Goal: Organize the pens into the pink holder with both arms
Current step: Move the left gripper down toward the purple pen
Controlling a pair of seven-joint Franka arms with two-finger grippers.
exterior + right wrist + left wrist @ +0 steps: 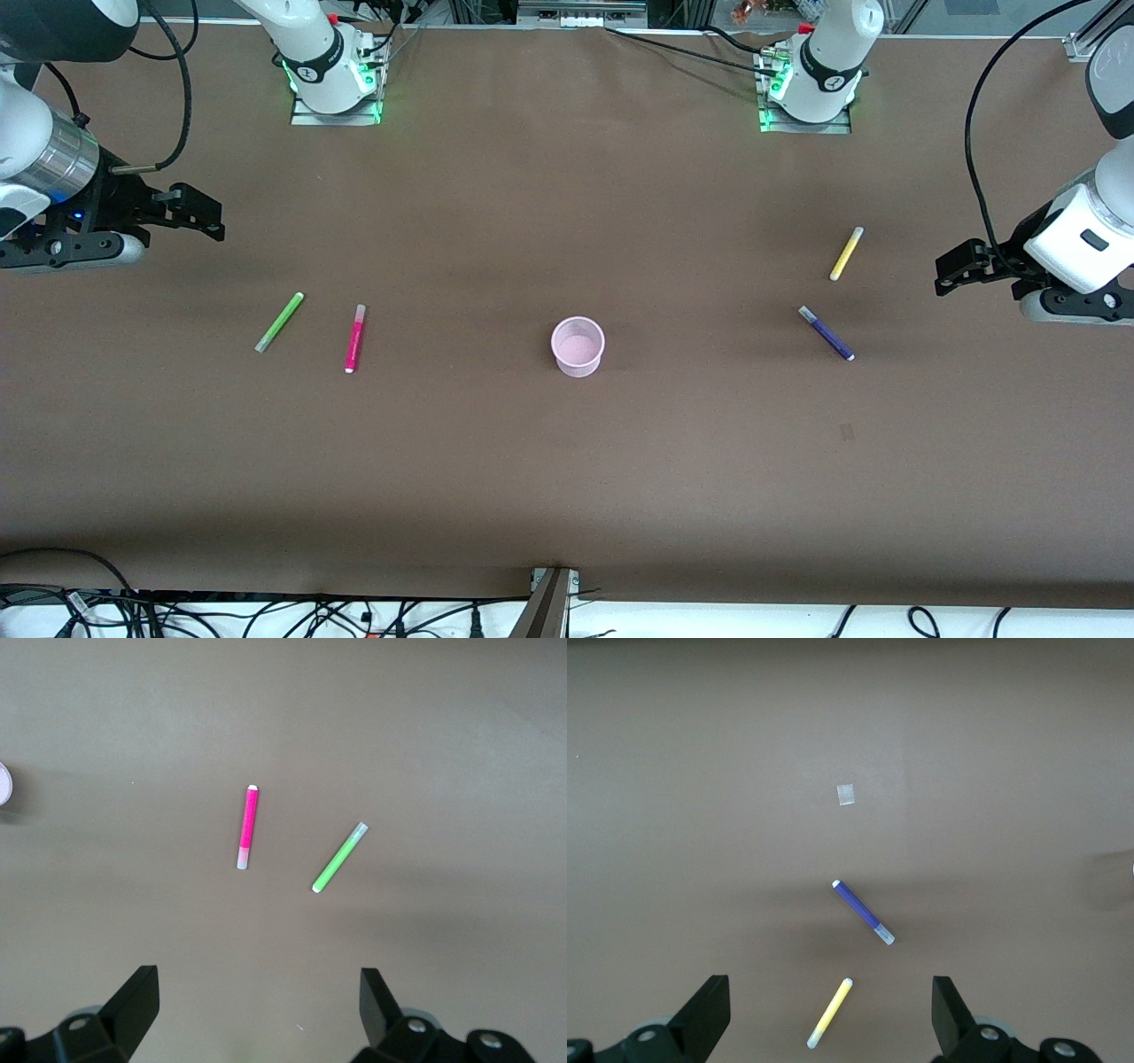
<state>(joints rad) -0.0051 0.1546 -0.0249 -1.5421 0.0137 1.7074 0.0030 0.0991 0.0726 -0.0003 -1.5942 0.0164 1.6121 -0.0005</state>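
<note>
The pink holder point(578, 346) stands upright mid-table; its edge shows in the right wrist view point(3, 784). The lime green pen point(280, 322) point(339, 858) and the magenta pen point(354, 338) point(248, 827) lie flat toward the right arm's end. The yellow pen point(846, 253) point(830, 1012) and the dark purple pen point(826, 333) point(863, 912) lie flat toward the left arm's end. My right gripper point(205, 215) point(257, 992) is open and empty, up over bare table by the green pen. My left gripper point(948, 268) point(830, 992) is open and empty, up over table beside the yellow pen.
The brown table point(567, 461) has a small pale square mark point(846, 431) point(846, 795) nearer the front camera than the purple pen. The arm bases point(332, 71) point(811, 80) stand at the table's back edge. Cables lie along the front edge point(266, 611).
</note>
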